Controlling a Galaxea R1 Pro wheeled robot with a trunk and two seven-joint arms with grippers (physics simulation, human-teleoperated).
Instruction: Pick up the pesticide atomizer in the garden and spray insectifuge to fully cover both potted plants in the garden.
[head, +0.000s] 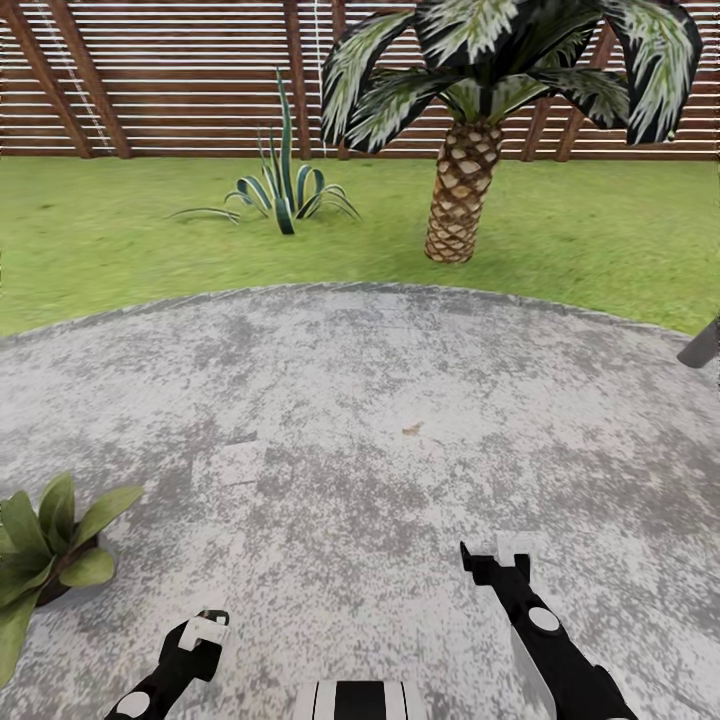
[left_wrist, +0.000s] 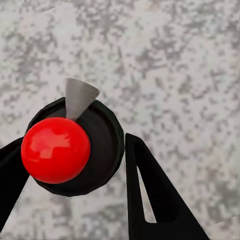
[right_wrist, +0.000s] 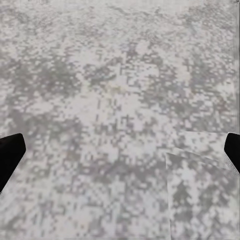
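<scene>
In the head view, the round mottled grey patio (head: 380, 430) fills the near and middle ground, with the green lawn (head: 120, 230) beyond it and the brown wooden slat fence (head: 160, 80) at the far edge. On the lawn stand a striped spiky agave (head: 283, 190), far and left of centre, and a palm (head: 465, 130) to its right. One potted plant (head: 50, 550), a low rosette of broad pointed green leaves, sits at the near left on the patio, partly cut by the picture's edge; its leaves look plain green. A grey slanted object (head: 700, 345) pokes in at the right edge, too little of it showing to tell what it is. The left pincer (head: 203, 632) is low at the near left, just right of the plant, with something pale at its tip. The right pincer (head: 497, 560) reaches a little farther out at the near right.

In the left wrist view, the left pincer (left_wrist: 75, 150) is clenched on the pesticide atomizer (left_wrist: 85, 145), seen end on: a dark round body with a glossy red ball on top and a pale grey cone-shaped nozzle, held above the patio paving (left_wrist: 175, 65). One black finger (left_wrist: 155, 200) presses its side.

In the right wrist view, the right pincer (right_wrist: 120, 150) is released, its dark fingertips (right_wrist: 10, 150) wide apart with nothing between them, over the grey paving (right_wrist: 120, 75).
</scene>
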